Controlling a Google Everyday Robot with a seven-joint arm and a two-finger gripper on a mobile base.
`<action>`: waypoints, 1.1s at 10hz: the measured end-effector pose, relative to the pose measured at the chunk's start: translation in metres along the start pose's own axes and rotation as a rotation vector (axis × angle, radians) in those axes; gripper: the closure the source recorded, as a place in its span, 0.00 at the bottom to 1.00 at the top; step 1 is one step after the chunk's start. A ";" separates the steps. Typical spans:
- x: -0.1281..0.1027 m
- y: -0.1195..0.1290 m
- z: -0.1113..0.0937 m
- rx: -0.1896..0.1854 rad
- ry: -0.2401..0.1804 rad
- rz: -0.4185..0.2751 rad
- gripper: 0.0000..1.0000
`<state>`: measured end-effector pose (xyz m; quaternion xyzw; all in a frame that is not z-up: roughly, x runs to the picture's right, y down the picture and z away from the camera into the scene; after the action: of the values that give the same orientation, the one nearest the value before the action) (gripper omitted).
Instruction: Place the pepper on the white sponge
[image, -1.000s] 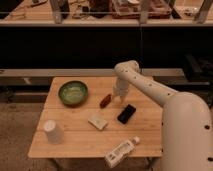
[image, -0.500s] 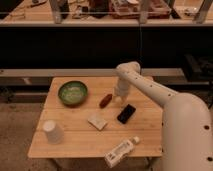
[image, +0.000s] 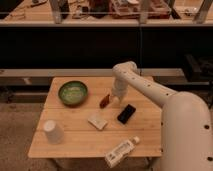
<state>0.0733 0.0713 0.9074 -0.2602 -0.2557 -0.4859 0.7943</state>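
The dark red pepper (image: 104, 101) lies on the wooden table (image: 75, 140) near its middle, slanting. The white sponge (image: 97, 121) lies flat on the table a little in front of the pepper, with nothing on it. My gripper (image: 116, 99) points down just right of the pepper, close beside it, at the end of the white arm (image: 145, 85) that reaches in from the right.
A green bowl (image: 73, 93) stands left of the pepper. A black phone (image: 126, 113) lies right of the sponge. A white cup (image: 52, 132) stands at the front left. A white bottle (image: 120, 151) lies at the front edge. Dark shelving runs behind the table.
The arm has shifted slightly, bringing the gripper a little closer to the pepper. The pepper, sponge and other things have not moved.
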 end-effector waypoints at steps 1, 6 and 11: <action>-0.003 -0.004 0.005 -0.004 -0.006 -0.006 0.55; -0.003 -0.012 0.012 0.009 0.002 0.002 0.37; 0.026 -0.056 -0.023 0.099 0.052 0.004 0.20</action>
<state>0.0360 0.0180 0.9169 -0.2082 -0.2581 -0.4778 0.8135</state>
